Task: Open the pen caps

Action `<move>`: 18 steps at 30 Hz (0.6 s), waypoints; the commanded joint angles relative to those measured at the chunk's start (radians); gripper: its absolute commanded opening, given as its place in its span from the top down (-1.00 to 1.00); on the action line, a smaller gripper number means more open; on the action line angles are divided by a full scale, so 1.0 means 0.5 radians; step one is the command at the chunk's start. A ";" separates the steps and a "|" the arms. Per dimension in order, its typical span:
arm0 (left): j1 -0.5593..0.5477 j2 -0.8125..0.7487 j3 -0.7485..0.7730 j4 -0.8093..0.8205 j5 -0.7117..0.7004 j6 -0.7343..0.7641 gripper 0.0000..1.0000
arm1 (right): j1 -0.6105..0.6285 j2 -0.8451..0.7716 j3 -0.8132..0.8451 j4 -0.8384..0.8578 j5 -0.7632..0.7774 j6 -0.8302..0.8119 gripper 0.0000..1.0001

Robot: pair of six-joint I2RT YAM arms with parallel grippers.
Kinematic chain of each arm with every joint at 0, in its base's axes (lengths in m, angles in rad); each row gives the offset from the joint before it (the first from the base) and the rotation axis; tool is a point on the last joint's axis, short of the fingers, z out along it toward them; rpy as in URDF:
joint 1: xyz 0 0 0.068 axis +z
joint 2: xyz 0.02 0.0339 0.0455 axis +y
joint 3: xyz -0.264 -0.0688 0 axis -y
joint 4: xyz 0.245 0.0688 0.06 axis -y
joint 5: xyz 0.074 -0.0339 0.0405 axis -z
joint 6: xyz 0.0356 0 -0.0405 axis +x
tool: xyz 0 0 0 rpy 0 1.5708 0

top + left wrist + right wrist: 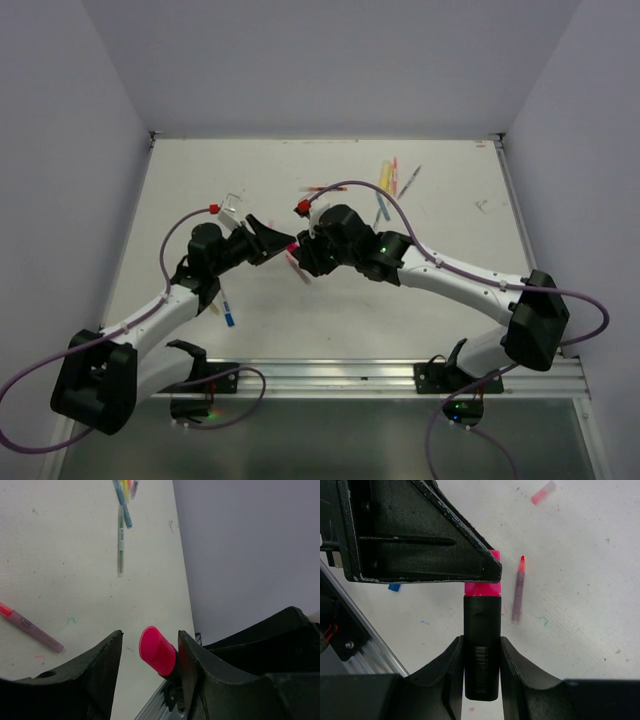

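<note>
Left jaws: stood apart, gripping nothing. The pink cap (156,650) sat in the gap between them, its rounded end towards my left wrist camera. It lay close against the finger on the right of that view; I could not tell whether it touched. There was clear space between it and the other finger.

Cap: looked seated on the end of the black highlighter (481,645), held above the table (580,630) between my two arms.

Axis: the highlighter's long axis ran straight out from my right jaws towards my left ones, cap end farthest from the right jaws. My left fingers straddled that line at the cap. I judged the left jaws needed only to close across the cap's width, then the arms to draw apart along the barrel. A sideways pull would likely bend or slip rather than free it.

Right jaws: partly closed, clamped on the black barrel from both sides, low on the body, leaving the cap end free.

Right of the highlighter, in my right wrist view: a slim red-tipped pen (518,592) lay on the table just beside it, roughly parallel. Farther off lay a short pink piece (543,492), probably a loose cap. The other pens (388,180) lay well beyond the highlighter.
</note>
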 commanded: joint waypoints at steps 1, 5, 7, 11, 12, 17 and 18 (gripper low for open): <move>-0.015 -0.006 -0.045 0.145 -0.004 -0.077 -0.02 | -0.011 0.017 0.073 0.015 -0.004 -0.040 1.00; -0.018 0.000 -0.051 0.197 0.015 -0.135 0.14 | -0.011 0.017 0.045 0.064 -0.007 -0.034 1.00; -0.018 0.000 -0.048 0.191 0.018 -0.138 0.22 | -0.014 0.023 0.039 0.080 -0.004 -0.034 1.00; -0.018 0.025 -0.051 0.234 0.039 -0.169 0.23 | -0.020 0.038 0.017 0.120 -0.007 -0.031 1.00; -0.018 0.025 -0.051 0.234 0.042 -0.172 0.23 | -0.023 0.041 0.020 0.120 -0.010 -0.031 1.00; -0.021 0.043 -0.048 0.240 0.048 -0.181 0.23 | -0.026 0.056 0.008 0.150 -0.010 -0.025 1.00; -0.021 0.043 -0.048 0.243 0.052 -0.181 0.23 | -0.029 0.057 0.008 0.153 -0.010 -0.022 1.00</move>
